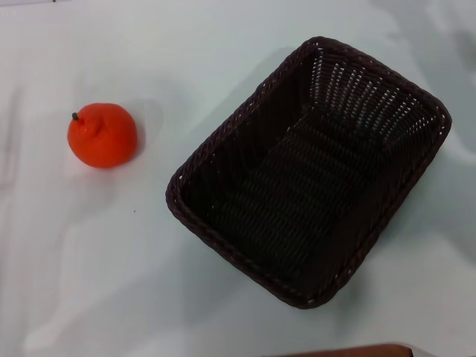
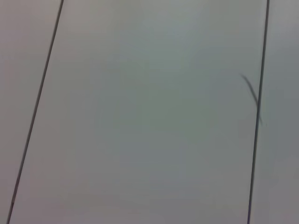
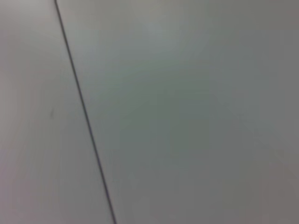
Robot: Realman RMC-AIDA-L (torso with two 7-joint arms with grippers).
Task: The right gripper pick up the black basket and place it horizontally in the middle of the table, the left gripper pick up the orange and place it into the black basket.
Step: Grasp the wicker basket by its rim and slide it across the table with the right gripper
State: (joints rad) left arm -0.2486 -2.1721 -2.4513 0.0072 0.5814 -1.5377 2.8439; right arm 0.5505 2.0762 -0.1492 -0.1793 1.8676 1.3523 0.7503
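Observation:
The black basket (image 1: 309, 171) sits on the table (image 1: 111, 260) right of centre in the head view, turned at a slant, open side up and empty. The orange (image 1: 102, 135) rests on the table to the basket's left, apart from it, its dark stem pointing up and left. Neither gripper shows in any view. The left wrist view and the right wrist view show only a plain pale surface crossed by thin dark lines.
A brown edge (image 1: 349, 351) shows at the bottom of the head view, below the basket. Bare table lies between the orange and the basket and in front of the orange.

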